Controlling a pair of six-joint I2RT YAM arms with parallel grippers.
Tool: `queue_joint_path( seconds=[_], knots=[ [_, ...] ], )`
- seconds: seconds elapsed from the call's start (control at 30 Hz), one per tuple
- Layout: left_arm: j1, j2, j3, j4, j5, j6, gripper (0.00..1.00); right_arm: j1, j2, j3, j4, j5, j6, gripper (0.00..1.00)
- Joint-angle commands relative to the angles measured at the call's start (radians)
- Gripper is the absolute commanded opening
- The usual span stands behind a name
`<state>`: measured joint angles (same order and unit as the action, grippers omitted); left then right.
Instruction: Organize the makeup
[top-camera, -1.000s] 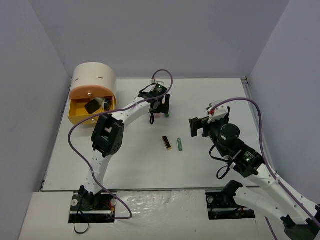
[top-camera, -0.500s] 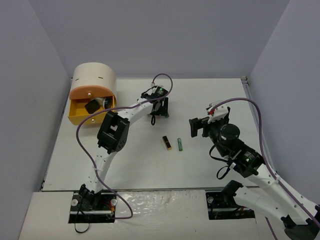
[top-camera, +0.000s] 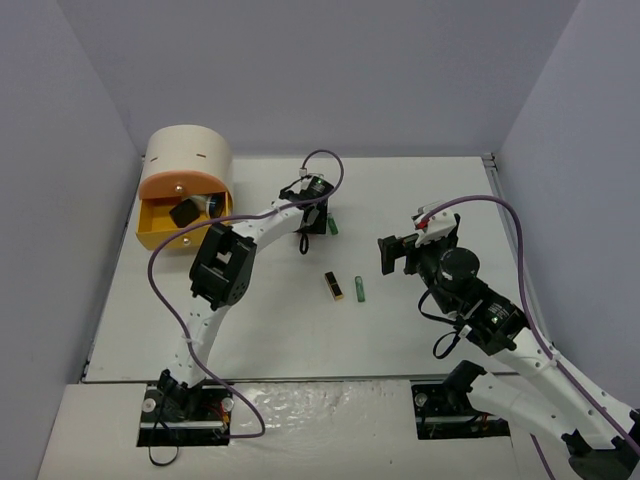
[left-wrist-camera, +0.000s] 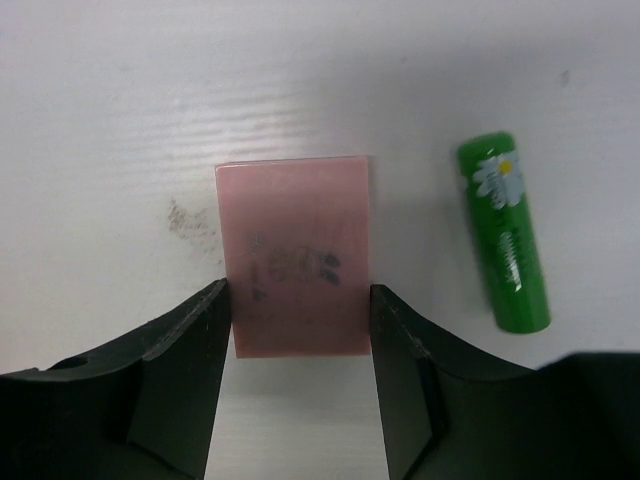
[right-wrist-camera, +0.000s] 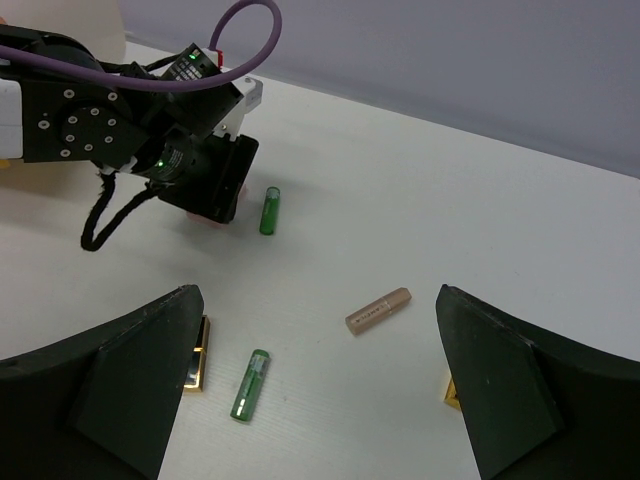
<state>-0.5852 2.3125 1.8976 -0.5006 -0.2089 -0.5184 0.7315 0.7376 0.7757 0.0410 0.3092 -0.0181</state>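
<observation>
Nearest to you, your right pincer (right-wrist-camera: 317, 300) hangs over the white table (top-camera: 450, 190). Its fingers are spread wide and nothing is between them. Below it lie a short green plastic tube (right-wrist-camera: 250, 384) and a gold and black tube (right-wrist-camera: 197, 366), just beside each other. A small beige stick (right-wrist-camera: 378, 311) lies near them.

Farther out, your left pincer (left-wrist-camera: 298, 300) points down at a flat pink square compact (left-wrist-camera: 298, 230). Its black fingers (left-wrist-camera: 190, 370) sit right against both sides of the compact, so it is gripping it. The compact lies flat on the table. A second green tube (left-wrist-camera: 505, 235), with a daisy on it, lies just beside the compact but does not touch it.

Farthest away, on the left, stands a big cream round box (top-camera: 190, 155). Its yellow drawer (top-camera: 165, 238) is pulled out, and a black square compact (top-camera: 184, 212) lies in it.
</observation>
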Motion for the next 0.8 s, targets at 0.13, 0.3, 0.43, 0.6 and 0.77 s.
queue_joint_path(
  seconds=[0.13, 0.3, 0.43, 0.6, 0.77],
  knots=[
    [0.007, -0.440, -0.164, 0.002, -0.062, -0.005, 0.01, -0.001, 0.000, 0.000, 0.072, 0.010, 0.010, 1.00],
    [0.012, -0.687, -0.249, -0.086, -0.129, -0.009, 0.00, 0.000, -0.018, -0.001, 0.074, 0.003, 0.013, 1.00],
    [0.060, -0.848, -0.345, -0.146, -0.187, -0.043, 0.00, 0.001, -0.028, -0.004, 0.077, -0.006, 0.015, 1.00],
    [0.236, -0.990, -0.441, -0.215, -0.164, -0.116, 0.00, 0.004, -0.032, -0.007, 0.082, -0.019, 0.018, 1.00],
    [0.426, -1.039, -0.468, -0.239, -0.089, -0.183, 0.00, 0.006, -0.044, -0.009, 0.082, -0.025, 0.018, 1.00]
  ],
)
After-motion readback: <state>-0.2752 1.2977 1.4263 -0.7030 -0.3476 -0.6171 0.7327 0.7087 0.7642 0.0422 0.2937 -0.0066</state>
